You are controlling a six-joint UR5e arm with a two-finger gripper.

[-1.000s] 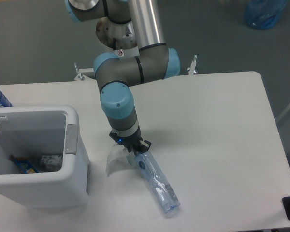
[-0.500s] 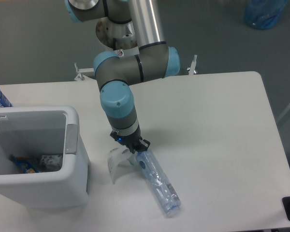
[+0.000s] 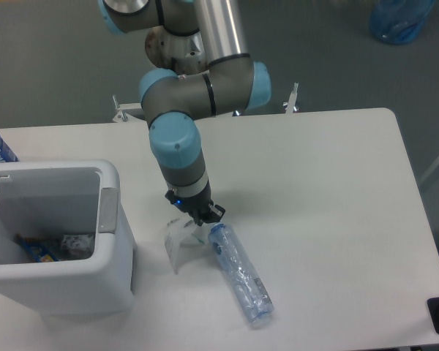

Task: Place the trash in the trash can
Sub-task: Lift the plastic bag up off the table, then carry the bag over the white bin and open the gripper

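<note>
Gripper (image 3: 196, 218) pinching wrapper (image 3: 177, 241) low over surface (image 3: 329, 197), crushed bottle (image 3: 238, 273) just beside, trash can (image 3: 110, 241) near on its far side.

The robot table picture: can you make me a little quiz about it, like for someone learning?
1. True or false: the crushed clear bottle lies on the table, outside the trash can.
2. What is the gripper right over? A) the plastic wrapper B) the blue bag C) the trash can
3. Fill in: the trash can stands at the table's ____ side in the picture.

Key:
1. True.
2. A. It grips the wrapper.
3. Left.
</note>
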